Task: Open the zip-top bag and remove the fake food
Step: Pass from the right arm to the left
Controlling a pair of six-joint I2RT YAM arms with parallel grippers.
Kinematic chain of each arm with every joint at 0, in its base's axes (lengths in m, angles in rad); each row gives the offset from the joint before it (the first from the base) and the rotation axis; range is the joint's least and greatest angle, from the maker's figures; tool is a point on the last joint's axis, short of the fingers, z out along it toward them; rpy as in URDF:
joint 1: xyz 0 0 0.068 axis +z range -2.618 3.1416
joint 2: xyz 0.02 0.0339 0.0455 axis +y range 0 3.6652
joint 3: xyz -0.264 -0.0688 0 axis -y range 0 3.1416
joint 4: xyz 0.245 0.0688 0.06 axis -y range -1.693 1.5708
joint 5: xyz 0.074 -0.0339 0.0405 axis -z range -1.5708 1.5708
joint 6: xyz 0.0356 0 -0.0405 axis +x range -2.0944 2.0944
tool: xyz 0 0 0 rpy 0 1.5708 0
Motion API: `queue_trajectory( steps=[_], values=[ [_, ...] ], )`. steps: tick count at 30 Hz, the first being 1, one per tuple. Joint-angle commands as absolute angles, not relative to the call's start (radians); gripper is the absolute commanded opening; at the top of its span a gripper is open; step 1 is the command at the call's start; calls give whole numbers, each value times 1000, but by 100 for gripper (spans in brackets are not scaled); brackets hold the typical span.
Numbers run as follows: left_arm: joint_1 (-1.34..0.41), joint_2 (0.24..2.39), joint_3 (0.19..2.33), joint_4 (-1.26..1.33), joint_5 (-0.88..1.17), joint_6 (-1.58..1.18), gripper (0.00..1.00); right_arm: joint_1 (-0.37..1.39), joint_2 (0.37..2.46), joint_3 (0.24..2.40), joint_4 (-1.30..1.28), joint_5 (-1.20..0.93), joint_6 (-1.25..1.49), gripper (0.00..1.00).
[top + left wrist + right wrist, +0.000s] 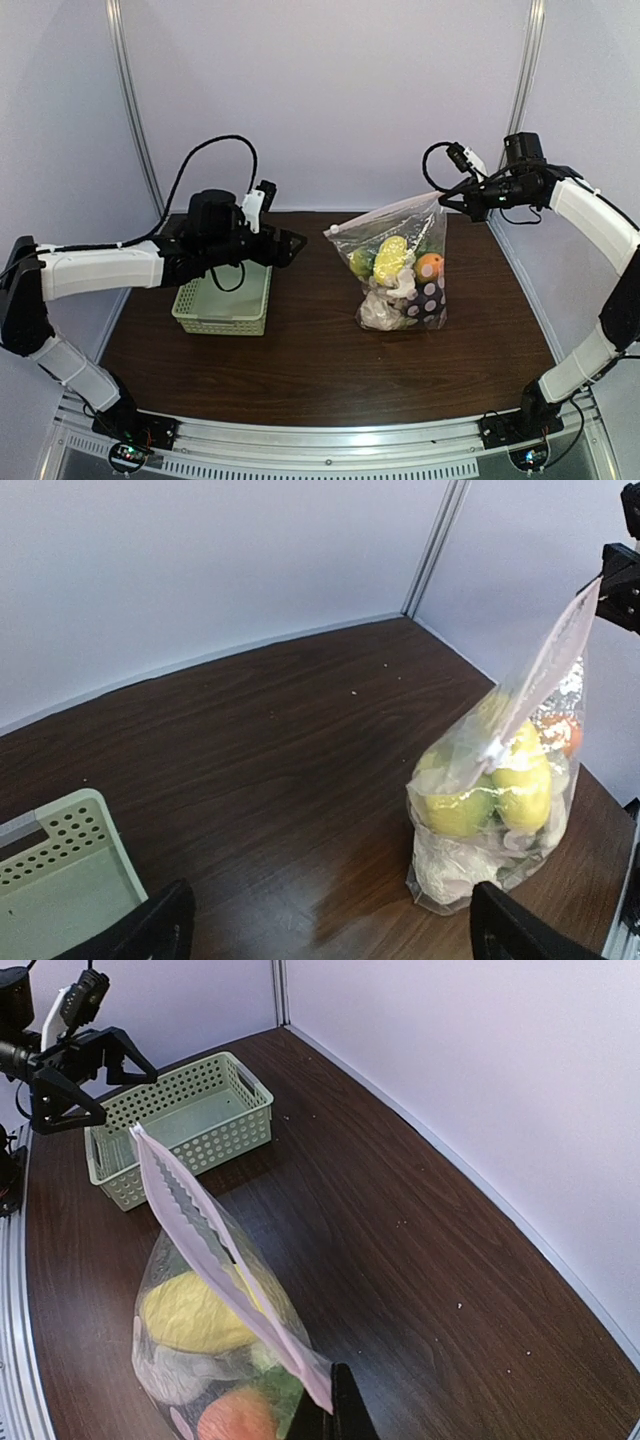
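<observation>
The zip-top bag stands on the table right of centre, holding the fake food: a yellow piece, an orange one, a green one and whitish lumps. My right gripper is shut on the right end of the bag's pale zip strip and holds that corner up; its fingers pinch the strip. The strip looks pressed closed. My left gripper is open and empty, in the air left of the bag, which shows in its wrist view.
A pale green lattice basket sits on the table at the left, under my left arm, and shows in the wrist views. Bare brown table lies in front. Walls close off the back and sides.
</observation>
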State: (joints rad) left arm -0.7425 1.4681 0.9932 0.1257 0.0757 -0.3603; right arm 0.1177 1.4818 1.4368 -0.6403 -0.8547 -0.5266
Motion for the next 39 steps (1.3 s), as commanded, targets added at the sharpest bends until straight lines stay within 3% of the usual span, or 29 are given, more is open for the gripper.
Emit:
queue_trajectory(
  steps=[1, 3, 4, 6, 11, 19, 22, 24, 28, 34, 37, 39],
  values=[
    [-730, 1558, 923, 455, 99, -353, 98, 115, 1439, 1448, -636, -884, -525, 0],
    [-730, 1561, 745, 892, 239, -393, 96, 115, 1437, 1444, -629, -884, -515, 0],
    [-729, 1590, 713, 1012, 309, -414, 90, 116, 1437, 1442, -616, -888, -499, 0],
    [-741, 1655, 763, 986, 393, -378, 75, 116, 1439, 1434, -603, -902, -472, 0],
    [-759, 1778, 843, 974, 417, -246, 55, 116, 1433, 1414, -605, -909, -458, 0],
    [-758, 1937, 1037, 950, 473, -239, 55, 115, 1434, 1389, -616, -943, -448, 0],
    [-758, 1976, 1111, 930, 488, -242, 50, 115, 1444, 1390, -617, -958, -444, 0],
    [-756, 1998, 1169, 877, 505, -229, 36, 115, 1446, 1393, -616, -960, -441, 0],
    [-745, 2007, 1215, 816, 520, -220, 0, 115, 1475, 1467, -703, -959, -470, 1],
    [-742, 1991, 1279, 693, 559, -139, 0, 139, 1559, 1757, -1088, -901, -684, 41],
    [-744, 1978, 1298, 648, 585, -103, 0, 183, 1575, 1824, -1160, -825, -730, 53],
    [-745, 1962, 1302, 602, 583, -65, 0, 223, 1574, 1815, -1135, -761, -729, 54]
  ],
)
